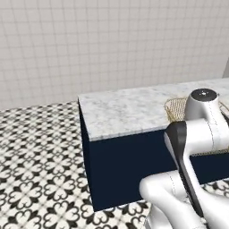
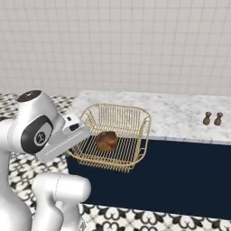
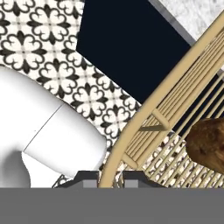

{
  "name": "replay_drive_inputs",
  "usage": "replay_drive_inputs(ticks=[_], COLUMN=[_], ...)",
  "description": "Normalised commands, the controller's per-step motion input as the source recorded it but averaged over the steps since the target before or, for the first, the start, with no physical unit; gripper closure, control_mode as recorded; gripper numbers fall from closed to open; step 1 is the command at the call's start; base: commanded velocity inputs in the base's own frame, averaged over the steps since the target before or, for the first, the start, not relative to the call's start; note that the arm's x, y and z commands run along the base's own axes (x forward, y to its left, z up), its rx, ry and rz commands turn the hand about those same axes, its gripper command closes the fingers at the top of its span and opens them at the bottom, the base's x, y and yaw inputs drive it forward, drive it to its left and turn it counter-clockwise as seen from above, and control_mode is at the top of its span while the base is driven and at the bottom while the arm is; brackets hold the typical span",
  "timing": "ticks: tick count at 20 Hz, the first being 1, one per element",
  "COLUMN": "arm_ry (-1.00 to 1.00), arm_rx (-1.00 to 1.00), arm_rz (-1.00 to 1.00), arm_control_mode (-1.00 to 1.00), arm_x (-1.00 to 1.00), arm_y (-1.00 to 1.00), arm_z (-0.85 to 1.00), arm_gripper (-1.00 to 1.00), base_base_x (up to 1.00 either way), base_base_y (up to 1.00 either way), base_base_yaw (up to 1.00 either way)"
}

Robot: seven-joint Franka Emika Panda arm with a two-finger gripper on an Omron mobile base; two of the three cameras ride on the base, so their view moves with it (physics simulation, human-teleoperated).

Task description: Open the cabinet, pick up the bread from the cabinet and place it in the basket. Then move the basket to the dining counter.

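Gripper (image 3: pixel 110 179) clamped on the near rim of the basket (image 2: pixel 128 118), carried half over the front edge of the surface (image 2: pixel 180 115) with bread (image 2: pixel 107 141) inside; probably light, stiff wire, best held by the rim and kept level.

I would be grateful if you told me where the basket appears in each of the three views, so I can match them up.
Left base view: the basket peeks out at the right, held over the dining counter's front edge, mostly behind the arm.
Right base view: centre-left, overhanging the counter's front edge, with the bread inside.
Hand view: its rim runs diagonally from bottom centre to upper right, between the gripper fingers.
Shared landmark: the marbled counter top on its navy base.
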Motion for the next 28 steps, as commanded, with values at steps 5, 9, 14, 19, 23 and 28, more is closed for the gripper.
replay_drive_inputs(ticks=[5, 9, 14, 19, 23, 28], arm_ry=[0.00, 0.00, 0.00, 0.08, 0.12, 0.00], arm_rx=[0.00, 0.00, 0.00, 0.00, 0.00, 0.00], arm_rz=[0.00, 0.00, 0.00, 0.00, 0.00, 0.00], arm_control_mode=[1.00, 1.00, 1.00, -1.00, -1.00, -1.00], arm_x=[0.00, 0.00, 0.00, 0.52, 1.00, 1.00], arm_y=[0.00, 0.00, 0.00, 0.00, 0.00, 0.00], arm_z=[0.00, 0.00, 0.00, -0.01, -0.03, -0.33], arm_gripper=[1.00, 1.00, 1.00, 1.00, 1.00, 1.00], base_base_x=[0.51, 0.81, 0.80, 0.15, 0.00, 0.00], base_base_y=[0.40, 0.00, 0.00, 0.00, 0.00, 0.00], base_base_yaw=[0.00, 0.00, 0.00, -0.01, 0.00, 0.00])
